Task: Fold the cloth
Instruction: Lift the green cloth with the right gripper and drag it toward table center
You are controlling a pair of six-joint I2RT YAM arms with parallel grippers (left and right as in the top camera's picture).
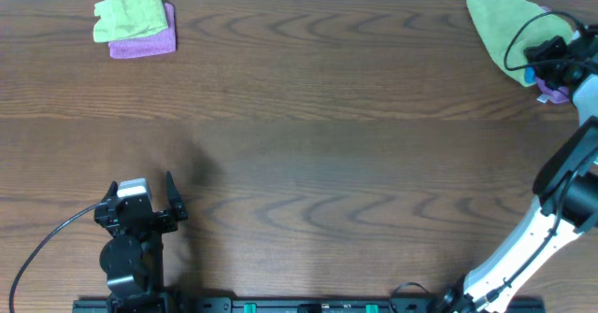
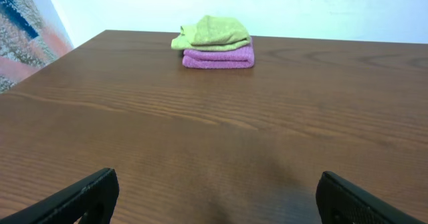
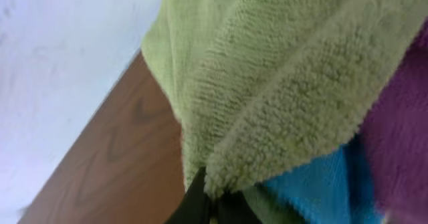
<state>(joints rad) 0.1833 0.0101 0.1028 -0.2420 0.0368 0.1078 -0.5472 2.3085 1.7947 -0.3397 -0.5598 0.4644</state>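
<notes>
Left gripper (image 1: 142, 199) sits lower left of the overhead frame, jaws spread wide, holding nothing. Across the table (image 1: 308, 145), upper right of frame, right gripper (image 3: 208, 207) is pressed together, pinching an edge of the cloth (image 1: 500, 16) (lime green, bunched at the far right table edge, lying over a blue cloth (image 3: 314, 184) and a purple cloth (image 3: 401, 137)). Step in hand, I judge: pull it off that pile. Best to lift first, then drag toward frame centre, so only the green layer comes; watch that blue isn't caught in the pinch. Upper left: small folded green cloth (image 1: 131, 9) on a second purple cloth (image 1: 145, 40), leave alone.
</notes>
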